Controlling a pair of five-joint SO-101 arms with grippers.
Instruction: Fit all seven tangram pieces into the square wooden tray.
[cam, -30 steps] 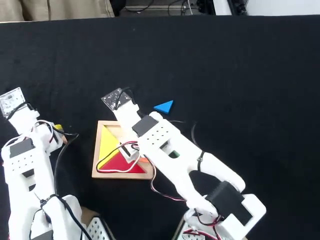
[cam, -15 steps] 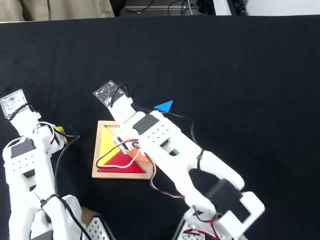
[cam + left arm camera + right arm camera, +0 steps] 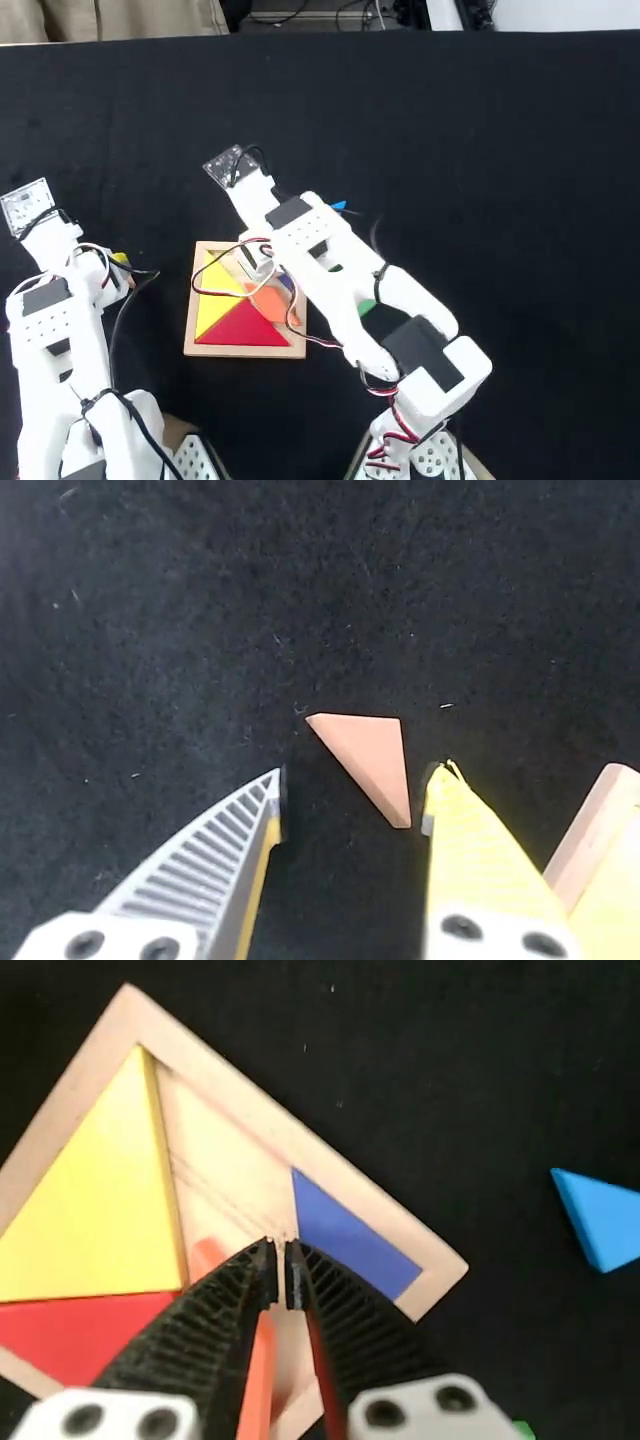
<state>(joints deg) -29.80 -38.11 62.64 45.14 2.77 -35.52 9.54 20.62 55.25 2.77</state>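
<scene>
Black cloth covers our table (image 3: 500,150). The wooden tray (image 3: 245,350) on it is partly filled. Our right gripper (image 3: 280,1255) hangs above it, jaws clenched, perhaps nudging the orange piece (image 3: 262,1380) home. Our left gripper (image 3: 360,775), jaws spread, straddles a salmon triangle (image 3: 365,755) beside the tray, placed to grasp it.

Bare floor of tray (image 3: 225,1185) is left free betw. yellow triangle (image 3: 95,1200) and dark blue triangle (image 3: 345,1235); access from above is blocked by right gripper (image 3: 279,1260), jaws together. Cloth (image 3: 500,150) nr. blue triangle (image 3: 600,1215) is unobstructed. Pink triangle (image 3: 365,760) is straddled by left gripper (image 3: 350,785), spread wide.
</scene>
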